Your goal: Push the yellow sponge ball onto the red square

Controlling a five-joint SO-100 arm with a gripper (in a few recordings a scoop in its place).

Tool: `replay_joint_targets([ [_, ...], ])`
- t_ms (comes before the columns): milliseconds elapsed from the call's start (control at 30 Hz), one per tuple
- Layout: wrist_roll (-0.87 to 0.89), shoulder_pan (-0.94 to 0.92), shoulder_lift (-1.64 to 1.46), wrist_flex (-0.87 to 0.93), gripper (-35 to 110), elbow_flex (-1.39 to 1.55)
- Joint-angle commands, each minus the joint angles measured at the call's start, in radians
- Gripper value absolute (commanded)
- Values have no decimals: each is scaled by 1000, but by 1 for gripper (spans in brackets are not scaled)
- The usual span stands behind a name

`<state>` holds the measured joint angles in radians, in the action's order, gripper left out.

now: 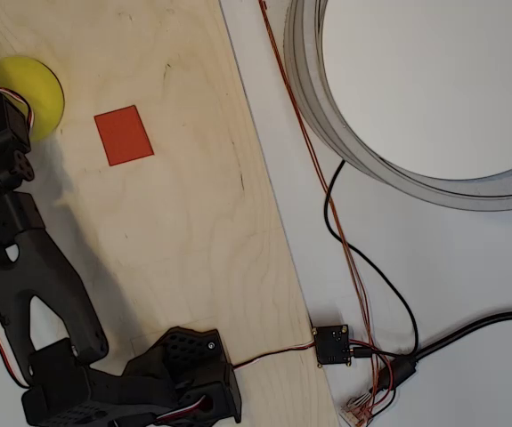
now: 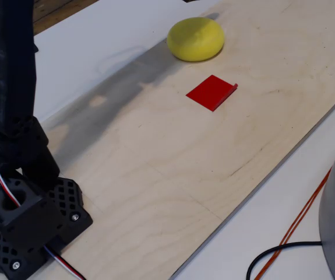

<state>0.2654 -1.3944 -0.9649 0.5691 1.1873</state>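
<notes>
overhead view — yellow sponge ball sits near red square, apart.

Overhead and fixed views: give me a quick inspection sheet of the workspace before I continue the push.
Surface: plywood board on a white table.
Job's things: yellow sponge ball near the board's edge, apart from the red square, which lies flat, bare, one corner slightly lifted.
Clutter: nothing seen on the board.
Claw: cannot tell its state; black arm overlaps the ball in the overhead view.
Cables: orange wire, black cable, small circuit board off the board.
Surroundings: large grey ring.
</notes>
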Motion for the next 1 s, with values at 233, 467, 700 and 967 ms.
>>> replay_joint_targets([
  [233,138,-57,121,129,17,-229],
  [467,207,-75,410,422,17,-732],
  [700,210,-84,793,753,17,-1420],
  [967,173,-103,752,811,17,-1420],
])
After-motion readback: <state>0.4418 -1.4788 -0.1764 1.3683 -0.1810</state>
